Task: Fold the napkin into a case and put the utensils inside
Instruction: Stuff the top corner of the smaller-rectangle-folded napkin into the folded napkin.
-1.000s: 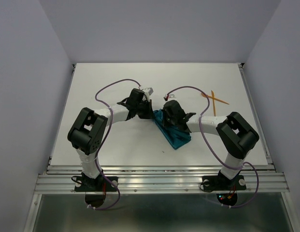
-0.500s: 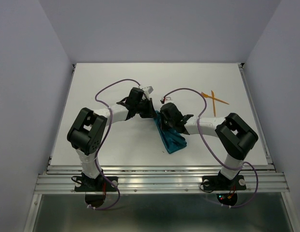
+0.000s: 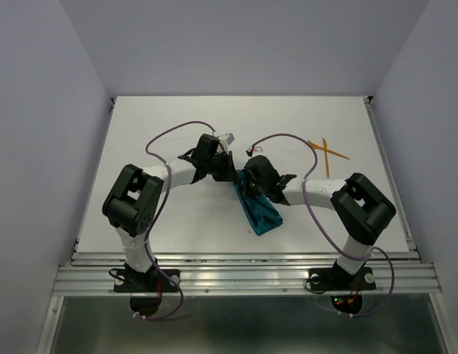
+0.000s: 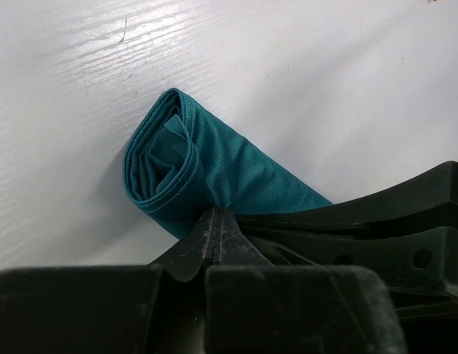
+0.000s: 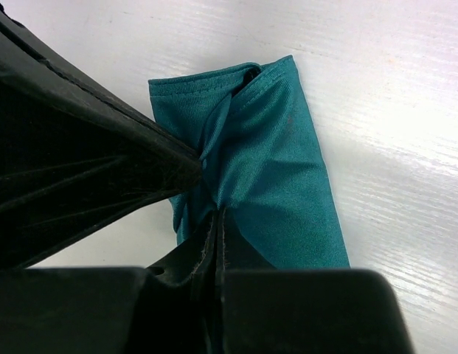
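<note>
Teal: one napkin (image 3: 262, 215), pinched by left claw (image 4: 216, 215) and right claw (image 5: 216, 214); two orange utensils (image 3: 326, 153).

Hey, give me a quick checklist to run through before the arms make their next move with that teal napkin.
1. Does the left gripper pinch the folded teal cloth napkin? Ok, shut on it.
2. Does the right gripper pinch it too? Ok.
3. Napkin folded into a narrow strip: ok.
4. Pocket open for cutlery: cannot tell.
5. Two slender orange plastic utensils clear of both arms, crossed on the white table: ok.
</note>
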You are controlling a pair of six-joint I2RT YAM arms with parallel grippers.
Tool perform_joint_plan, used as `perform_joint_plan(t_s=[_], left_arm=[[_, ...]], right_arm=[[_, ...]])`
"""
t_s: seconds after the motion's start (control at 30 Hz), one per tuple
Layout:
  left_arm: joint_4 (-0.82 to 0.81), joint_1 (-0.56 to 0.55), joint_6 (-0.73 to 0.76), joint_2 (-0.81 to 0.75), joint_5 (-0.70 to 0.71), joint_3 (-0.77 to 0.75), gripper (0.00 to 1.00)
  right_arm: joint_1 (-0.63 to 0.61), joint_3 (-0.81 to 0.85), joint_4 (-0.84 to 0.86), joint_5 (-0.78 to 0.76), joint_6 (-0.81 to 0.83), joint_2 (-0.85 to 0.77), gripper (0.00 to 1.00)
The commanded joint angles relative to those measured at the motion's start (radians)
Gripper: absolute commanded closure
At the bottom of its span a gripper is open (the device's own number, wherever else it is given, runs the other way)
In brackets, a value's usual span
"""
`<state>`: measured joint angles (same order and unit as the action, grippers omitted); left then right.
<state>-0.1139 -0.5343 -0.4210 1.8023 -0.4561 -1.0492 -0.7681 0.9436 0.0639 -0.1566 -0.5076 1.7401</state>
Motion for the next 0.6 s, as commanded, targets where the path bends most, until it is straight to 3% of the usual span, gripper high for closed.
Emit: perform_joint_plan(t_s=[0.0,0.2,0.47,0.57], left_arm=[[0.02,0.007,0.034,-0.029,-0.023,-0.02,1.0],[0.042,0.011,0.048,-0.017,-0.006,-0.018,1.0],[0.023,0.066,0.056,-0.047,-0.013,0.025,1.0],[0.019,0.076,0.056,-0.044,-0.024,0.017,1.0]], right_arm=[[-0.011,0.015,0.071,0.035,-0.035,0.03,0.99],[-0.011,0.041,0.061,0.074,-0.028,0.07,0.96],[-0.011,0.02,0.019,0.034,-0.045,-0.034,0.65],[-0.011,0.012,0.019,0.005,-0.054,-0.076,0.62]])
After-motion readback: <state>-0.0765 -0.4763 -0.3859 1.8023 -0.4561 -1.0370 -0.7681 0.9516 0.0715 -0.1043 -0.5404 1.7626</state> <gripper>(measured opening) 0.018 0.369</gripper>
